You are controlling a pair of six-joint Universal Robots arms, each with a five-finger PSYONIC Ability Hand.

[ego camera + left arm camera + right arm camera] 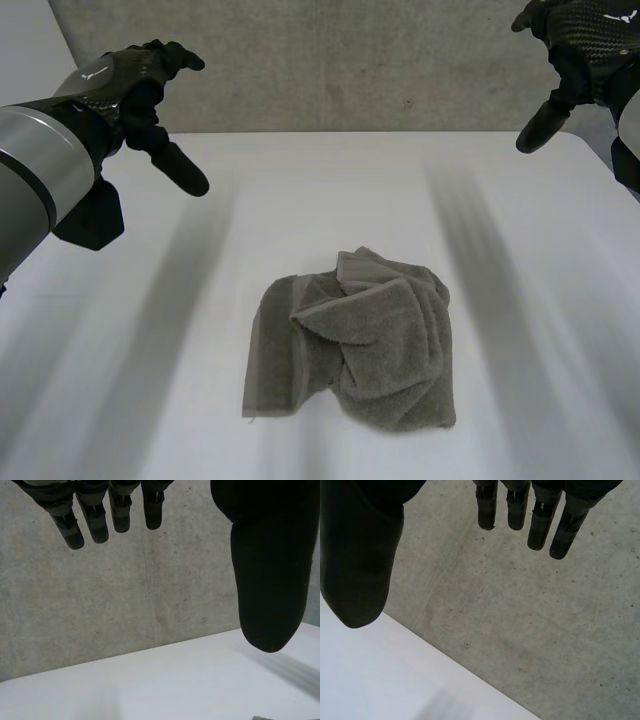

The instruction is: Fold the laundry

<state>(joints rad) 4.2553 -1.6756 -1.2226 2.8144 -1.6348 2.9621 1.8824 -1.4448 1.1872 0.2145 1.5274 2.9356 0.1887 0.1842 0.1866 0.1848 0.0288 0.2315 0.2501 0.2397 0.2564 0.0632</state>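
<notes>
A crumpled towel (355, 340) lies on the counter (520, 350), between the hands and well short of both. Left hand (130, 85) and right hand (590, 45) hover farther back, fingers spread and empty, before a concrete wall (350, 60).

In the lower middle of the frame we see a plain grey-brown towel (355, 340) on a white table (320, 190). Across the top runs a mottled grey wall (350, 60), and in the upper corners the left hand (135, 90) and right hand (585, 45) are black.
</notes>
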